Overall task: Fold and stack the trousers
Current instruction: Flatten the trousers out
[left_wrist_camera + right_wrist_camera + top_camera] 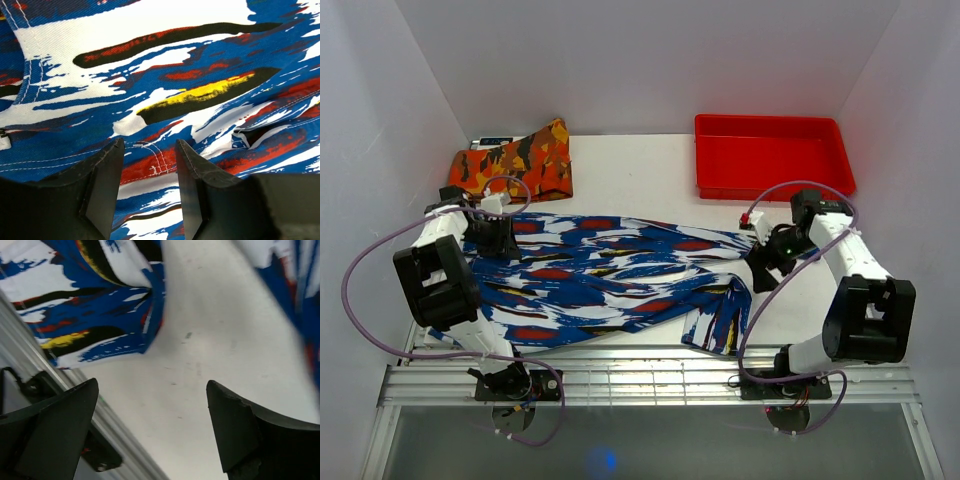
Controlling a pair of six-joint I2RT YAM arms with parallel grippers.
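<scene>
As the cloth lies now: the trousers (610, 275) stretch left to right across the near half of the tabletop (640, 175), waist end at the left and leg ends at the right. One leg end (718, 320) skews toward the near edge, close to the metal rail (640, 375).
Left claw (147, 145): low over the waist end, fingers part-way apart. The printed cloth lies flat in the gap rather than bunched between them, so it appears to grip nothing.
Right claw (152, 385): spread wide above bare tabletop just beside the leg ends, with nothing between its fingers.
Step in hand: by my reading, a move between grasps early in the folding. The garment is laid out long and is not yet folded across its length. Whether one leg already lies squarely over the other I cannot tell.
Next move calls for: each claw to pinch a firm bite of cloth at its own end, the right one gathering the skewed leg end as well. The leg ends would then be carried over toward the waist, with the fold line kept straight and the soft cloth kept from dragging.
Likely stacking place: the folded orange patterned garment (515, 165) at the far left. A red tray (770, 155) sits at the far right, well apart from the trousers.
</scene>
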